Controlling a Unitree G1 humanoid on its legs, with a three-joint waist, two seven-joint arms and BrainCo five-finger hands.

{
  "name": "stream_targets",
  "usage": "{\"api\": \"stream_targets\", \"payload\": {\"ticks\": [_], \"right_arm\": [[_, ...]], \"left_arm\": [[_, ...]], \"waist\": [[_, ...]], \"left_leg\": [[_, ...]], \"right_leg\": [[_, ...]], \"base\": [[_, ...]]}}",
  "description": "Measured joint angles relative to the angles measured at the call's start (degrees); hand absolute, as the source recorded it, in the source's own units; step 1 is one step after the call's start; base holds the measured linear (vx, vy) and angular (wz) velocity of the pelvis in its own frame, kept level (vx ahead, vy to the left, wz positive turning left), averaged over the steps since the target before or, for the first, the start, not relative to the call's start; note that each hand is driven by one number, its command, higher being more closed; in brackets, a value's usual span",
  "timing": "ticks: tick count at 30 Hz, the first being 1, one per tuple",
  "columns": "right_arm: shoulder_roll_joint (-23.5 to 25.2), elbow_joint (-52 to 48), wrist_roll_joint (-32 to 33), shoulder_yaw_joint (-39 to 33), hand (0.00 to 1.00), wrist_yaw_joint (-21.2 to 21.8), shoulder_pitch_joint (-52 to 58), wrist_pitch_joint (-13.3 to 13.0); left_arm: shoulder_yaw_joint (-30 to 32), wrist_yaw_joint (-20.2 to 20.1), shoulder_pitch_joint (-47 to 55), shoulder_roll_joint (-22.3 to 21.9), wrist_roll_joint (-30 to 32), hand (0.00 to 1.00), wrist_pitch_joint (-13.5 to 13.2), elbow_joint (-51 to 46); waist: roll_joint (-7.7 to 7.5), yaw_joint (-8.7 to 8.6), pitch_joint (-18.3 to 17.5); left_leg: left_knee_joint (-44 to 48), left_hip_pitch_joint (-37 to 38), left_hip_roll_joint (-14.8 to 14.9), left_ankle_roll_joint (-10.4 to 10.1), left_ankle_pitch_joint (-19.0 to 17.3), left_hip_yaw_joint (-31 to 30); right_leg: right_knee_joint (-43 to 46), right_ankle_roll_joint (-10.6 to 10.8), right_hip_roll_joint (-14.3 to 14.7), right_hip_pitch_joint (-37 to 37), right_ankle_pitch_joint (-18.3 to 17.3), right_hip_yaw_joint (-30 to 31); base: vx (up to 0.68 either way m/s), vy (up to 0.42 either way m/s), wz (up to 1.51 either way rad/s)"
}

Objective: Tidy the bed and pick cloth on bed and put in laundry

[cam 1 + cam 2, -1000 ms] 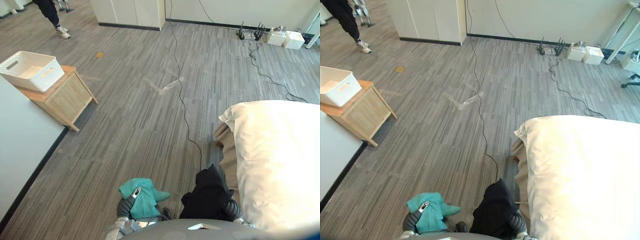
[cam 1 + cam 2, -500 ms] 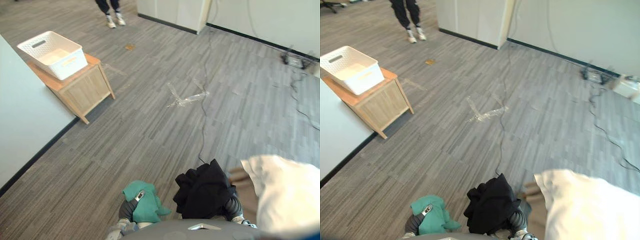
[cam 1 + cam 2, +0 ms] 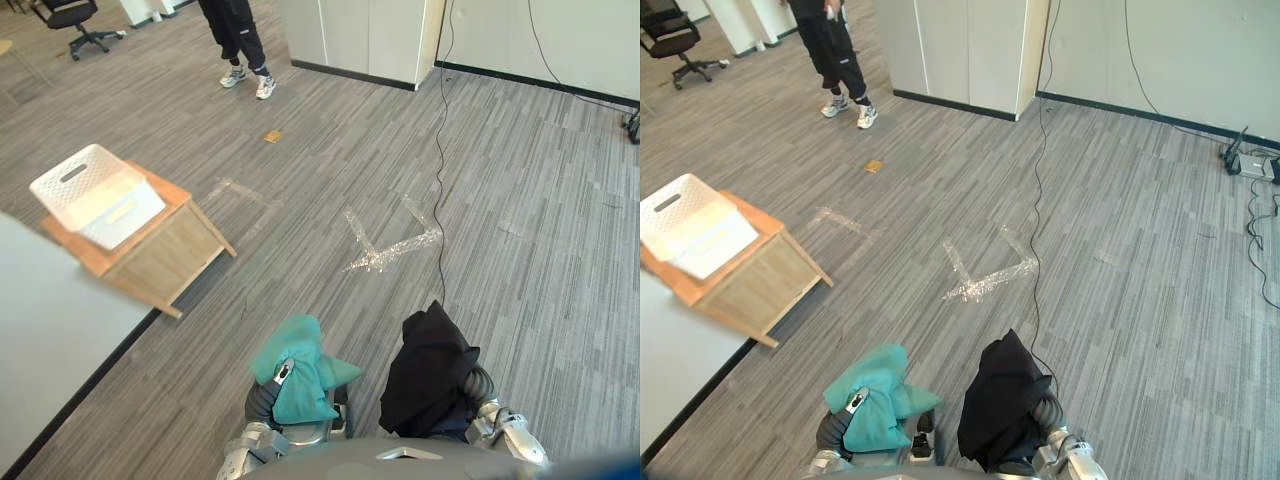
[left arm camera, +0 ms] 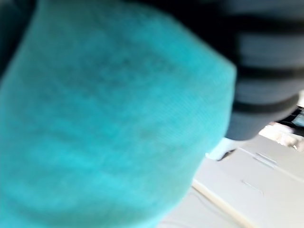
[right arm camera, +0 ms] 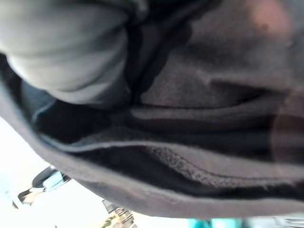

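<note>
Stretching grey plank floor (image 3: 520, 290), white basket (image 3: 97, 195) on wooden stand (image 3: 165, 262), person (image 3: 235, 35) beyond.

A grey plank floor (image 3: 520, 200) spreads out, wooden cabinet (image 3: 160, 255) at left, white cupboards (image 3: 365, 35) along the top, office chair (image 3: 70, 15) upper left.

The teal cloth (image 3: 297, 372) is matt knit — the black cloth (image 3: 428, 372) fleecy; basket (image 3: 93, 193) plastic, cabinet (image 3: 160, 262) pale wood.
</note>
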Motion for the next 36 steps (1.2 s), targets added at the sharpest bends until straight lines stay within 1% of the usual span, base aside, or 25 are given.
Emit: {"api": "stream_targets", "payload": {"ticks": [1, 2, 3, 4, 6, 7, 8, 9, 11, 13, 14, 16, 18, 19, 21, 22, 25, 26, 27, 28, 30, 31, 32, 34, 36], "right_arm": [[0.4, 0.1, -0.8, -0.7, 1.0, 0.1, 0.8, 0.0], [1.3, 1.4, -2.4, -1.8, 1.0, -0.1, 2.8, -0.3], [2.6, 3.0, -3.0, -1.9, 1.0, -0.3, 2.8, -0.3], [3.9, 3.4, -3.6, -1.3, 1.0, -0.6, 3.3, -0.6], [4.2, 3.5, -4.5, -0.9, 1.0, -1.3, 2.6, -1.5], [4.4, 3.4, -4.5, -1.0, 1.0, -1.8, 1.8, -1.5], [4.5, 2.9, -4.5, -0.8, 1.0, -2.4, 1.4, -1.5], [4.4, 2.5, -4.5, -0.6, 1.0, -2.5, 1.4, -1.5], [3.8, 1.7, -4.2, 1.1, 1.0, -3.4, 1.6, -1.5], [3.7, 1.7, -4.0, 2.1, 1.0, -3.7, 2.3, -1.5], [3.8, 1.7, -3.0, 3.5, 1.0, -3.8, 2.6, -1.6], [4.2, 1.5, -1.3, 4.3, 1.0, -4.3, 3.2, -2.4], [4.3, 1.6, 1.1, 4.2, 1.0, -4.8, 3.3, -3.8], [4.3, 1.9, 1.9, 4.0, 1.0, -4.8, 3.2, -3.8], [4.4, 2.8, 3.8, 3.9, 1.0, -4.8, 3.2, -4.5], [4.5, 2.8, 4.3, 3.8, 1.0, -4.7, 3.2, -4.8], [5.6, 2.4, 5.0, 3.8, 1.0, -4.8, 3.3, -5.1], [5.6, 2.1, 5.0, 4.1, 1.0, -4.9, 3.2, -5.1], [5.6, 1.6, 4.9, 4.6, 1.0, -5.1, 3.1, -5.2], [5.2, 1.2, 4.6, 4.9, 1.0, -5.2, 2.8, -5.3], [4.4, 1.7, 4.3, 5.2, 1.0, -5.9, 2.0, -5.3], [3.2, 1.7, 4.0, 5.1, 1.0, -5.9, 1.7, -5.3], [2.0, 1.7, 4.0, 5.5, 1.0, -5.9, 0.7, -5.1], [0.6, 2.3, 3.9, 4.5, 1.0, -5.9, -1.0, -4.7], [0.1, 2.8, 4.1, 3.1, 1.0, -5.8, -1.5, -4.3]], "left_arm": [[-0.1, 0.0, 0.1, -0.1, 0.0, 1.0, 0.2, 0.3], [-0.1, 0.1, -0.5, -0.2, -0.1, 1.0, -0.2, 1.7], [0.9, 0.4, -1.5, 0.0, -0.4, 1.0, -0.2, 2.5], [1.4, 0.6, -2.0, 1.4, -0.7, 1.0, -0.1, 2.6], [1.2, 1.3, -2.8, 2.0, -1.0, 1.0, -0.1, 4.0], [1.0, 1.7, -3.0, 2.0, -1.0, 1.0, -0.1, 4.5], [0.7, 1.7, -3.0, 2.3, -1.1, 1.0, -0.1, 5.0], [0.3, 1.8, -3.0, 2.6, -1.1, 1.0, -0.1, 5.2], [-2.1, 2.5, -2.7, 4.2, -0.9, 1.0, 0.3, 6.9], [-3.5, 3.5, -2.8, 5.2, -0.8, 1.0, 0.8, 7.0], [-4.3, 4.2, -3.0, 6.4, -0.9, 1.0, 1.1, 7.0], [-5.0, 4.3, -3.5, 7.5, -0.9, 1.0, 1.5, 6.9], [-5.7, 5.5, -4.1, 8.0, -0.9, 1.0, 2.7, 7.2], [-6.0, 5.5, -4.3, 8.1, -0.6, 1.0, 2.9, 7.4], [-6.4, 5.3, -4.8, 8.5, 1.7, 1.0, 3.3, 8.5], [-6.3, 5.3, -4.7, 8.7, 2.3, 1.0, 3.3, 8.7], [-6.0, 4.9, -2.8, 8.6, 3.6, 1.0, 0.7, 8.6], [-5.7, 4.7, -2.7, 8.0, 3.6, 1.0, 0.5, 8.6], [-5.5, 4.1, -2.5, 7.5, 3.5, 1.0, 0.2, 8.6], [-5.2, 3.8, -1.9, 7.2, 3.5, 1.0, 0.0, 8.7], [-3.1, 3.5, -2.1, 5.4, 3.4, 1.0, -0.5, 8.9], [-1.9, 3.2, -2.8, 4.3, 3.3, 1.0, -0.9, 8.9], [-1.8, 1.9, -2.9, 3.5, 3.0, 1.0, -1.9, 8.5], [-1.9, 0.3, -3.4, 3.4, 3.5, 1.0, -2.8, 7.6], [-2.3, -0.4, -3.2, 3.4, 3.5, 1.0, -2.6, 5.7]], "waist": [[0.45, -0.27, -0.2], [-0.16, -0.11, -0.4], [-1.69, 0.0, -0.9], [-3.78, 0.58, -2.1], [-3.99, 1.33, -2.7], [-3.88, 1.5, -2.8], [-3.74, 1.45, -2.7], [-3.86, 1.46, -2.6], [-3.84, 1.11, -2.6], [-3.77, 0.59, -2.6], [-4.41, -0.29, -2.7], [-5.26, -1.32, -2.3], [-5.27, -2.3, -1.9], [-5.15, -2.21, -1.8], [-5.2, -1.51, -1.5], [-5.2, -1.48, -1.4], [-5.24, -1.43, -1.3], [-4.21, -1.45, -1.5], [-2.74, -1.55, -2.3], [-2.44, -1.53, -2.4], [-2.09, -1.74, -1.8], [-0.96, -1.55, -1.3], [0.31, -1.2, -0.3], [1.14, -1.21, 1.3], [1.2, -0.12, 1.9]], "left_leg": [[-6.0, 1.0, -0.6, 1.6, 3.3, 2.8], [-11.3, 3.0, -1.7, 14.0, 7.6, 6.1], [-12.1, 3.9, -3.8, 15.4, 7.1, 6.2], [-12.5, 4.2, -5.7, 16.8, 5.3, 5.1], [-10.0, 4.4, -6.5, 17.2, 2.9, 3.2], [-9.5, 5.9, -6.8, 17.4, 0.9, 1.5], [-9.9, 8.8, -7.2, 16.7, -0.8, -1.2], [-9.9, 10.4, -7.6, 16.4, -1.6, -2.4], [-11.0, 18.0, -8.4, 14.2, -4.2, -6.3], [-12.9, 22.2, -8.8, 13.4, -4.7, -9.3], [-14.4, 24.8, -8.9, 13.1, -4.9, -12.6], [-15.2, 26.8, -8.9, 12.6, -5.1, -16.3], [-14.7, 29.4, -8.1, 10.6, -6.2, -22.2], [-14.7, 29.9, -7.8, 9.6, -6.8, -23.6], [-14.7, 31.9, -7.3, 7.2, -8.4, -27.5], [-14.6, 32.3, -7.2, 6.6, -9.2, -27.8], [-11.6, 35.4, -5.7, 3.3, -15.3, -28.1], [-9.7, 36.0, -3.6, 2.7, -18.5, -28.6], [-8.1, 36.0, -0.9, 1.0, -20.5, -28.7], [-6.1, 35.7, 0.2, 0.2, -20.9, -27.9], [11.2, 28.3, 3.2, -2.2, -19.2, -22.2], [25.1, 22.2, 6.3, -2.5, -11.9, -19.2], [36.3, 17.3, 10.1, -1.2, -2.7, -16.8], [45.1, 10.4, 11.3, -0.1, -6.1, -15.5], [41.7, 6.0, 8.3, -0.6, -8.7, -15.7]], "right_leg": [[-0.4, 1.1, 0.8, 1.3, -0.6, -1.1], [-0.5, 3.5, 1.6, 3.9, -2.0, -2.9], [-0.5, 3.8, 0.4, 4.9, -2.2, -3.7], [-0.1, 6.1, -0.9, 5.3, -0.8, -5.4], [3.1, 7.8, -1.2, 4.8, 3.0, -5.5], [10.8, 9.8, -2.4, 2.8, 5.6, -5.5], [23.5, 10.9, -5.1, -0.7, 9.2, -4.3], [31.2, 10.5, -6.8, -3.1, 10.7, -3.7], [57.2, 9.0, -13.7, -12.3, 11.2, -0.8], [62.8, 6.7, -16.9, -17.8, 9.3, -0.5], [62.3, 6.0, -18.1, -23.6, 7.7, 0.6], [57.6, 6.5, -17.4, -28.9, 5.3, 1.7], [37.4, 7.2, -13.1, -31.3, 3.6, 4.0], [30.3, 7.7, -11.9, -31.3, 4.4, 4.8], [7.2, 8.5, -9.4, -31.8, 12.4, 7.4], [4.5, 8.5, -9.4, -32.4, 13.5, 7.5], [5.1, 5.6, -9.2, -33.6, 16.1, 8.3], [9.4, 2.7, -8.2, -34.3, 18.4, 7.2], [14.1, 1.4, -6.9, -35.7, 18.1, 4.9], [15.8, 1.1, -6.8, -35.5, 17.5, 3.9], [18.5, -1.1, -4.9, -34.9, 14.2, 2.8], [17.5, -1.6, -2.8, -32.3, 11.7, 2.0], [14.0, -2.3, -0.2, -28.0, 10.6, 2.0], [11.2, -4.0, 1.1, -23.1, 8.9, 2.5], [8.1, -4.4, 0.5, -18.6, 8.0, 3.9]], "base": [[0.6, 0.063, 0.81], [0.47, 0.061, 0.8], [0.57, 0.058, 0.93], [0.56, 0.021, 0.72], [0.57, 0.029, 0.63], [0.57, 0.071, 0.79], [0.56, 0.083, 0.83], [0.54, 0.081, 0.72], [0.56, 0.075, 0.68], [0.39, 0.016, 0.84], [0.33, -0.029, 1.06], [0.31, -0.088, 1.24], [0.35, -0.16, 1.37], [0.29, -0.133, 1.06], [0.32, -0.157, 1.01], [0.33, -0.189, 0.77], [0.37, -0.202, 0.5], [0.46, -0.242, 0.28], [0.5, -0.256, 0.28], [0.54, -0.261, 0.21], [0.6, -0.338, 0.08], [0.63, -0.369, -0.01], [0.51, -0.263, -0.05], [0.49, -0.203, -0.18], [0.42, -0.144, -0.34]]}}
